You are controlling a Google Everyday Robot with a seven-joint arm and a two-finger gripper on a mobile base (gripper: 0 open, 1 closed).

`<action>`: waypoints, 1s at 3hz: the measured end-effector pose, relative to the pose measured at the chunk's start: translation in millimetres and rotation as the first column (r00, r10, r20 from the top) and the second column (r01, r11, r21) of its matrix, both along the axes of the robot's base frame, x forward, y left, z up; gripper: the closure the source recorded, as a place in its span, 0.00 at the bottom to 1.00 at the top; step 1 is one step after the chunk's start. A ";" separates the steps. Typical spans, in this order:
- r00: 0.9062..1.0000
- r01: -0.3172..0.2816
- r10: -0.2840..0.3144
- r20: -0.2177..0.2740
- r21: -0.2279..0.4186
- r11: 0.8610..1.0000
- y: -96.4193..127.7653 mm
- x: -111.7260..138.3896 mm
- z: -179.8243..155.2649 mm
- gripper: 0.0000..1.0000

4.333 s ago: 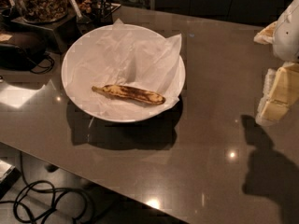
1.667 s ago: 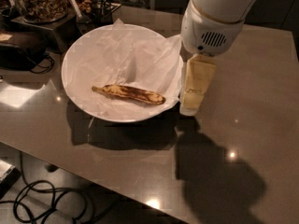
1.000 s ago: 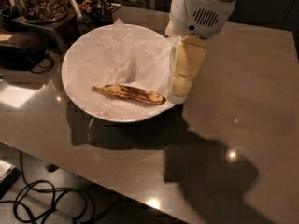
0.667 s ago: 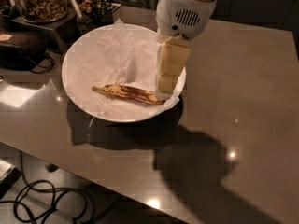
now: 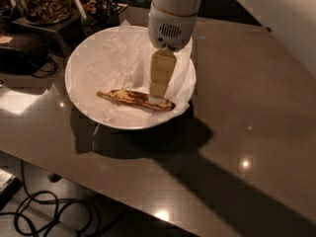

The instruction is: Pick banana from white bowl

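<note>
The banana [image 5: 129, 98] is slim, yellow with brown-black blotches, and lies flat across the front of the white bowl [image 5: 85, 100], which is lined with crinkled white paper. My gripper [image 5: 158, 96] hangs from a white wrist housing and points straight down over the right part of the banana. Its cream-coloured tips overlap the banana in the picture, towards its right end. I cannot tell whether they touch it.
Dark containers of nuts [image 5: 43, 2] stand at the back left, with a black device and cable [image 5: 22, 53] beside them. The brown table's front edge [image 5: 89, 191] runs diagonally at the lower left, with black cables [image 5: 44, 214] on the floor below.
My gripper has moved left from the table's right edge to over the bowl and come down a little, over the banana's right part. The banana and bowl have not moved.
</note>
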State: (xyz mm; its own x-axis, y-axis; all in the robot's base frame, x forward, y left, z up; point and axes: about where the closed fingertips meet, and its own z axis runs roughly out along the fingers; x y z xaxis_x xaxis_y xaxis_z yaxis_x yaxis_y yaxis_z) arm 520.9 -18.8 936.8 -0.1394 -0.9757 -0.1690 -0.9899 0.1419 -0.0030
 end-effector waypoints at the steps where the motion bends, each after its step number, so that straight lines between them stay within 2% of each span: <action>1: 0.997 0.045 -0.045 -0.059 -0.001 0.999 9.1 10.6 -20.8 0.36; 3: 0.989 0.082 -0.081 -0.127 -0.001 0.997 21.5 16.2 -41.6 0.31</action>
State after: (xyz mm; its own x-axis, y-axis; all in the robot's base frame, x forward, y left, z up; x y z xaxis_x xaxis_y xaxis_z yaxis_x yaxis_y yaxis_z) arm 537.1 2.7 895.2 -0.2393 -0.9594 -0.1492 -0.9673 0.2221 0.1228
